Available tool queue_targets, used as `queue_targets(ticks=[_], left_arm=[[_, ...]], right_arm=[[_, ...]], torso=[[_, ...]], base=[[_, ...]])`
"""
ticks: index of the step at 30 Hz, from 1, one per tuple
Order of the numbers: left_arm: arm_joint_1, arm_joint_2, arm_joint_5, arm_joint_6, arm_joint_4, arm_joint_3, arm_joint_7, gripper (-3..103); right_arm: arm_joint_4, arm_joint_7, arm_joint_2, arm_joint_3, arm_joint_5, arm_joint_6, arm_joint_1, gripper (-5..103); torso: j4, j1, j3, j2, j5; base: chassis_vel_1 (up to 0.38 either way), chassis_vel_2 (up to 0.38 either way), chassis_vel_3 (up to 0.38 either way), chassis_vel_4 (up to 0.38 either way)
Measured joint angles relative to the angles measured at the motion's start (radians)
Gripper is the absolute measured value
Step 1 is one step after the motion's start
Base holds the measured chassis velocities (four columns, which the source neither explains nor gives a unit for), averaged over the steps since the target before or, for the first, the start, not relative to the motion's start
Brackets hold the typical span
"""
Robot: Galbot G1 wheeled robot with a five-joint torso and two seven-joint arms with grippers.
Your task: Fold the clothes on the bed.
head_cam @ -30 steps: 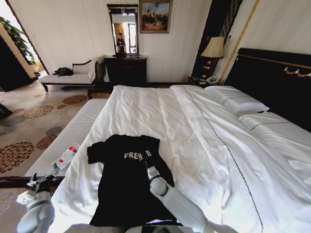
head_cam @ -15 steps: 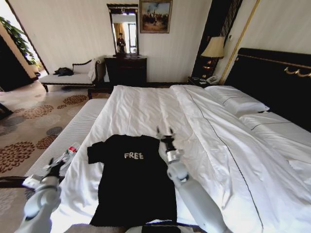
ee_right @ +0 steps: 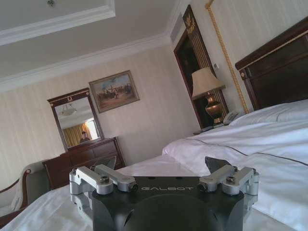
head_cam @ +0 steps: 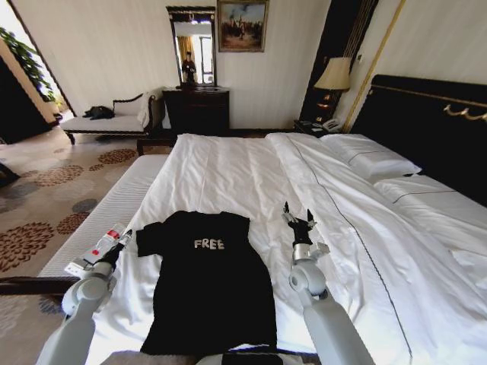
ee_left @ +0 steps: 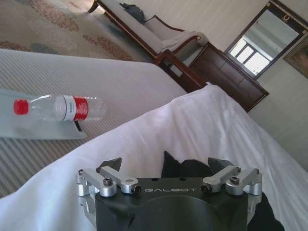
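The clothes are a black T-shirt [head_cam: 202, 293] with white "FREE" lettering, lying flat and spread out near the foot of the bed [head_cam: 228, 171]. My left gripper [head_cam: 123, 238] is open just beside the shirt's left sleeve; the sleeve tip [ee_left: 185, 169] shows between its fingers in the left wrist view. My right gripper [head_cam: 299, 217] is open and raised above the white duvet, to the right of the shirt and apart from it. The right wrist view looks along its spread fingers [ee_right: 219, 164] toward the far wall.
A plastic water bottle [ee_left: 57, 107] with a red cap lies on the striped pad [head_cam: 106, 209] left of the bed, close to my left gripper. Pillows [head_cam: 373, 161] and a dark headboard [head_cam: 430, 125] are on the right. A chaise [head_cam: 114, 118], dresser [head_cam: 196, 109] and lamp [head_cam: 335, 74] stand behind.
My right gripper has swung from over the shirt's lettering rightward, off the shirt and above the duvet. My left gripper has moved in toward the left sleeve. The shirt lies as before.
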Motion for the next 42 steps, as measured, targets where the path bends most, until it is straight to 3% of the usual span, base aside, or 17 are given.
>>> queue_targets(ticks=[14,15,17,21,27,38,39,41,42], left_arm=[[-0.006,-0.013,0.008,-0.025,0.035,0.023,0.035,102],[-0.012,-0.014,0.012,-0.028,0.041,0.026,0.039,96],[-0.016,-0.013,0.016,-0.029,0.045,0.030,0.043,96],[-0.033,-0.016,0.026,-0.031,0.046,0.045,0.050,85],[-0.058,-0.016,0.035,-0.031,0.048,0.067,0.050,81],[-0.078,-0.017,0.109,-0.036,0.104,0.130,0.068,87],[-0.078,-0.018,0.120,-0.038,0.107,0.134,0.071,80],[-0.077,-0.019,0.126,-0.039,0.108,0.136,0.072,80],[-0.077,-0.019,0.128,-0.039,0.109,0.137,0.072,74]], right_arm=[[-0.016,0.000,0.021,-0.005,-0.003,0.000,-0.024,100],[-0.022,0.001,0.024,-0.010,-0.004,-0.001,-0.021,100],[-0.026,0.001,0.025,-0.013,-0.004,-0.001,-0.019,100],[-0.040,0.004,0.028,-0.016,-0.004,-0.003,-0.013,100],[-0.054,0.006,0.032,-0.017,-0.005,-0.004,-0.012,100],[-0.070,0.024,0.048,-0.033,-0.010,-0.017,-0.010,100],[-0.071,0.026,0.048,-0.033,-0.010,-0.018,-0.010,100],[-0.072,0.028,0.047,-0.033,-0.010,-0.019,-0.010,100],[-0.072,0.028,0.047,-0.033,-0.010,-0.019,-0.011,100]], torso=[[0.0001,0.000,0.000,0.000,0.0001],[0.0002,0.000,0.000,0.000,0.0001],[0.0001,0.000,0.000,0.000,0.0001],[0.0001,0.000,0.000,0.000,0.0001],[-0.0001,0.000,0.000,0.000,0.0002],[0.0000,0.000,0.000,0.000,0.0001],[0.0000,0.000,0.000,0.000,0.0001],[0.0000,0.000,0.000,0.000,0.0001],[0.0001,0.000,0.000,0.000,0.0000]], base=[[0.000,0.000,0.000,0.000],[0.000,0.000,0.000,0.000],[0.000,0.000,0.000,0.000],[0.000,0.000,0.000,0.000],[0.000,0.000,0.000,0.000],[0.000,0.000,0.000,0.000],[0.000,0.000,0.000,0.000],[0.000,0.000,0.000,0.000],[0.000,0.000,0.000,0.000]])
